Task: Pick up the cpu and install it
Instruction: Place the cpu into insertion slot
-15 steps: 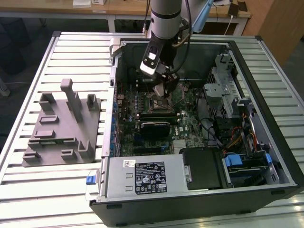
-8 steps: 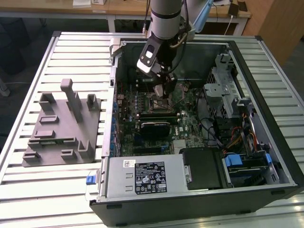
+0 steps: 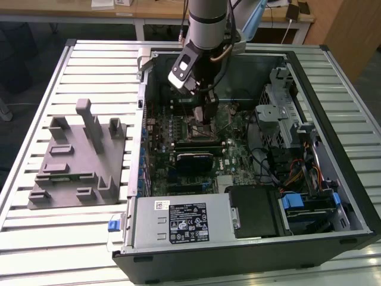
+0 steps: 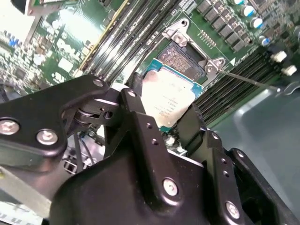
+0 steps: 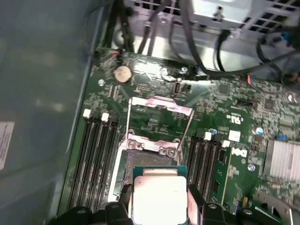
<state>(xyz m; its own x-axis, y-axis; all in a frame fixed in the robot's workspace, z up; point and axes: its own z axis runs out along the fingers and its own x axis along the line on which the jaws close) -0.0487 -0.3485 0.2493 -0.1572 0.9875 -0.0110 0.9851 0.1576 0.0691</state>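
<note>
On the exterior view's left, a grey plastic block [image 3: 74, 158] sits on the slatted tabletop [image 3: 89, 71]; right of it lies an open computer case [image 3: 238, 262], where the gripper [image 3: 205, 119] hangs over the green motherboard [image 3: 235, 156]. In both wrist views the cpu [image 4: 169, 99] [image 5: 158, 199], a thin, nearly square chip with a pale silver top and green rim, lies flat, silver face up, over the open socket [image 5: 147, 157], its edges roughly squared with it. The black fingers [image 4: 136, 115] are closed part-way, pinching two opposite edges.

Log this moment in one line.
end effector: shut on cpu | cpu: at open socket | site: motherboard in computer case
</note>
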